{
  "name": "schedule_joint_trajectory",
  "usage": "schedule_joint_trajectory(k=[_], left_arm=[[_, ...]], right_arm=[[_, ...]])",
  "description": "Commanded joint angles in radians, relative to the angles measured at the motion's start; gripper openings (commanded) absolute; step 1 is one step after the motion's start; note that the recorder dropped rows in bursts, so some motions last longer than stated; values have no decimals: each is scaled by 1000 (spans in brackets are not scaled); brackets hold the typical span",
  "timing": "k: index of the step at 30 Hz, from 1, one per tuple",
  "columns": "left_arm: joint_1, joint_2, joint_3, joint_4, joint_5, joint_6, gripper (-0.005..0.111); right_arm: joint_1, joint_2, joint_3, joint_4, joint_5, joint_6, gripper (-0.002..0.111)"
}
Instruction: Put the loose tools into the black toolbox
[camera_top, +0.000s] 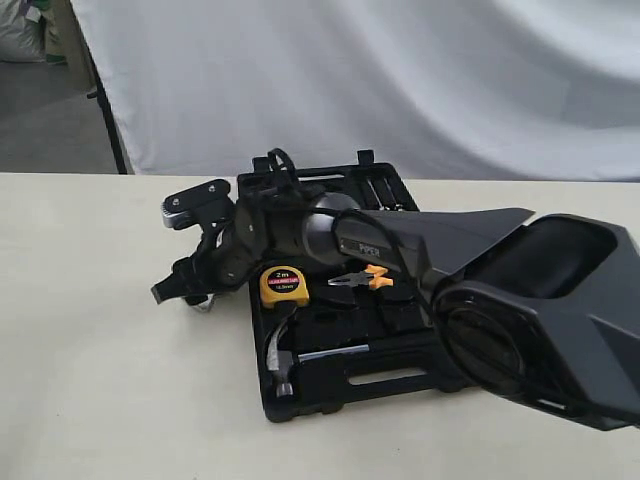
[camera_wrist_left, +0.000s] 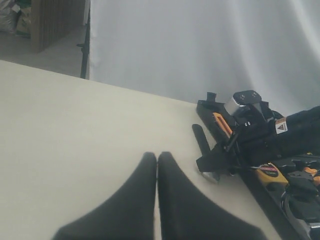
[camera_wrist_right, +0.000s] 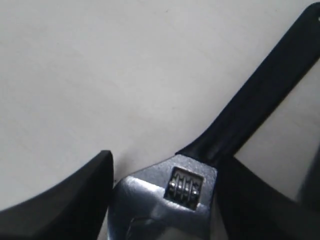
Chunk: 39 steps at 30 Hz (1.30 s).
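Pick-up of the adjustable wrench (camera_wrist_right: 225, 132), step 2 of the packing as judged from the layout. The hammer (camera_top: 283, 350) already lies in a recess of the open black toolbox (camera_top: 340, 402), beside the yellow tape measure (camera_top: 284, 286) and the orange-handled pliers (camera_top: 362, 279). The small tape roll cannot be made out in any view.

**Position.** The right arm reaches across the open toolbox to the bare bench (camera_top: 100, 350) just outside its left wall. The wrench lies there, apart from the case, with its black handle pointing away from the claw.

**Right claw** (camera_wrist_right: 167, 170). It is set partway closed, to the width of the silver wrench head. Its 2 fingers (camera_wrist_right: 65, 200) sit against opposite flanks of the head, next to the knurled adjuster. This reads as a grip on the head, though how firm it is cannot be judged. Whether the wrench has left the bench cannot be told either.

**Left claw** (camera_wrist_left: 157, 157). Its fingers are pressed together with nothing between them. It hangs over empty bench, well apart from the toolbox.

**Next move (judgement).** The wrench should be lifted straight up, high enough to clear the case wall. It then has to be carried right over the toolbox, with the long handle lined up to a free recess before release. Because the hold is at 1 end, the handle may sag or swing.
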Motion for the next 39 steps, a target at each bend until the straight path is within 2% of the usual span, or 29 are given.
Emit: schedule_joint_trajectory(k=[1,7,16,22,24,28,35,37,39], left_arm=[[25,-3,-3,4,-7,-5,1],[25,-3,-3,4,-7,-5,1],[25,-3,-3,4,-7,-5,1],[25,-3,-3,4,-7,-5,1],[25,-3,-3,4,-7,-5,1],[25,-3,-3,4,-7,-5,1],[25,-3,-3,4,-7,-5,1],[25,-3,-3,4,-7,-5,1],[25,-3,-3,4,-7,-5,1]], right_arm=[[49,16,12,15,246,-5,1],[105,-24,12,20,478,-13,-1],[117,-92,14,33,742,-47,-1],[140,-188,196,132,639,-52,-1],[122,-236,280,257,577,-52,-1],[112,-250,341,505,437,-27,-1],[117,-245,321,417,419,136,0],[117,-245,288,373,419,115,0],[117,-255,248,344,427,-4,0]])
